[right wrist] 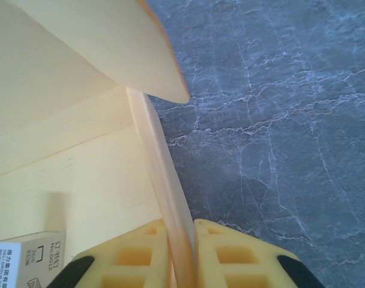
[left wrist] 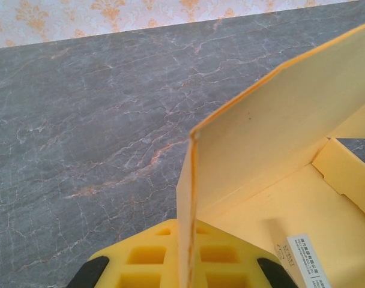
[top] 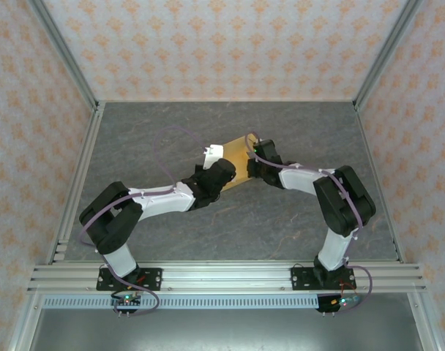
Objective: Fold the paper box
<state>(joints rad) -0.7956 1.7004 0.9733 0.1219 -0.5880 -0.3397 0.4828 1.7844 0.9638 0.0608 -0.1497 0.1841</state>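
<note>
The left arm (top: 160, 197) and the right arm (top: 310, 179) share 1 build: smooth white link shells set between bulky black joint housings. A thin purple cable (top: 157, 150) runs loose along each arm in wide loops. Each arm stands on a flat black base plate (top: 131, 278), with a small green-lit board (top: 124, 296) and short wires just below it. The left gripper (left wrist: 185, 264) has 2 bright yellow fingers (left wrist: 146, 258), moulded with a grid of square recessed pockets and flanked by rounded black pieces at the outer corners. The right gripper (right wrist: 182, 258) has the same yellow pocketed fingers and black corners.
</note>
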